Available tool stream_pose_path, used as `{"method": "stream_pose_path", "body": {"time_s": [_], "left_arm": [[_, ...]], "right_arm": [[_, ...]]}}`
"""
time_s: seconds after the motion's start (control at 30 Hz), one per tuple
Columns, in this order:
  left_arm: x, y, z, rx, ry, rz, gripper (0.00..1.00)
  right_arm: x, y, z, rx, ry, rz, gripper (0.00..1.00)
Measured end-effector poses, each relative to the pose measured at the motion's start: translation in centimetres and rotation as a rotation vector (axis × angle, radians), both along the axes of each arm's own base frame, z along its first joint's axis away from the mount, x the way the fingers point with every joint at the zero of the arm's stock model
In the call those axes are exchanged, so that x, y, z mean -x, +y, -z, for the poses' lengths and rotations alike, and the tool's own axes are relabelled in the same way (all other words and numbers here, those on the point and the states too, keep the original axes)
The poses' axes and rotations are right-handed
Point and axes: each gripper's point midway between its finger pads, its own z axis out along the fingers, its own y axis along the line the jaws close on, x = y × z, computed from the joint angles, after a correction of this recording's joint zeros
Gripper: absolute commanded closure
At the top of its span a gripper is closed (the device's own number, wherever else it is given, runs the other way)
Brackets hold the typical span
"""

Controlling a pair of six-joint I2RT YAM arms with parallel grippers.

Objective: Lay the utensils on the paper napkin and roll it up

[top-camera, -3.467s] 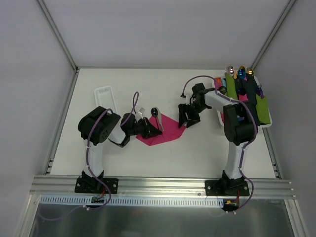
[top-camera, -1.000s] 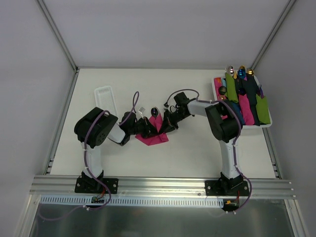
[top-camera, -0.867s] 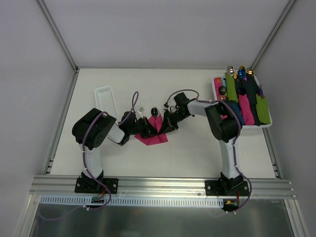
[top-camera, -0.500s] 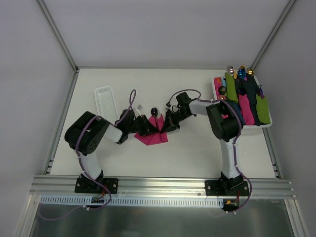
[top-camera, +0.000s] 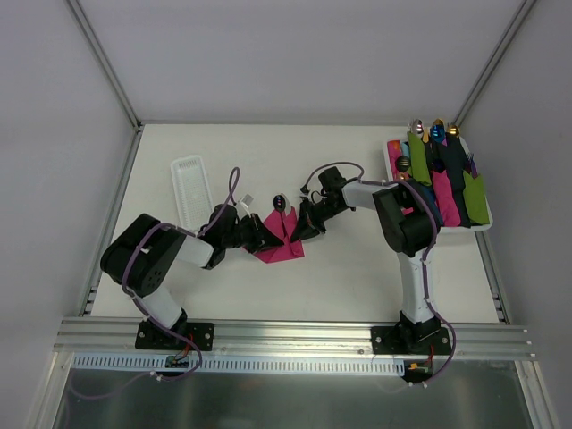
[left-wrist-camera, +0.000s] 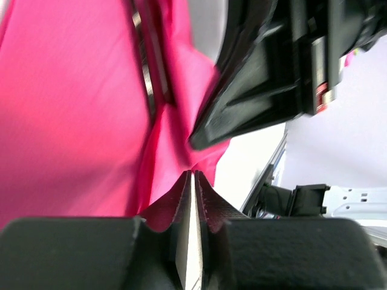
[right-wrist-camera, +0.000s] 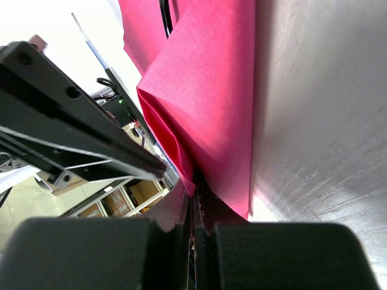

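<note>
the paper napkin [top-camera: 284,245] is seen lying partly folded on the table [top-camera: 357,268], between the two grippers. the utensils [left-wrist-camera: 145,78] are laid in a crease of it. the fingers of the left gripper [left-wrist-camera: 191,176] are squeezed almost together, with only a thin slit left. the pink edge is touched by their tips, but no paper can be seen between them. the fingers of the right gripper [right-wrist-camera: 193,188] are pressed tight, and a fold of the napkin looks to be pinched in them. the napkin is judged to be very light, thin and soft, so it could be torn or crumpled if pulled hard, and it may spring open when let go. the utensils are judged to be stiff, smooth and light, so they could slide out of the roll. the napkin is best taken by a loose edge or fold close to the utensils and pinched only gently, so that the paper can be wrapped snugly around them.
</note>
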Motion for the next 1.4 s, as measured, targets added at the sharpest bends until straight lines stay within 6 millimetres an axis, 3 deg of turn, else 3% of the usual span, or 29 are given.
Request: {"method": "stream_pose_path", "body": {"time_s": [0.23,0.53,1.07,1.23,1.3,1.33,1.4], "left_arm": [[1.6,1.0,1.7,-0.040,0.047,0.002,1.00],[2.2,1.4,3.4,-0.078,0.103,0.003,1.00],[1.9,1.0,3.4,-0.069,0.100,0.010,1.00],[1.9,1.0,3.4,-0.069,0.099,0.009,1.00],[1.8,1.0,3.4,-0.069,0.099,0.009,1.00],[1.9,1.0,3.4,-0.069,0.098,0.009,1.00],[1.9,1.1,3.3,-0.071,0.096,0.005,0.99]], "right_arm": [[0.0,0.0,0.0,0.000,0.000,0.000,1.00],[0.1,0.1,-0.1,0.003,0.012,0.005,1.00],[0.9,2.4,-0.2,-0.003,0.027,0.003,0.98],[0.7,2.4,0.3,0.006,0.030,0.010,0.76],[0.7,2.5,0.4,0.007,0.028,0.012,0.64],[0.6,2.5,0.4,0.006,0.028,0.013,0.53],[0.7,2.7,-0.1,-0.013,0.046,0.014,0.44]]}}
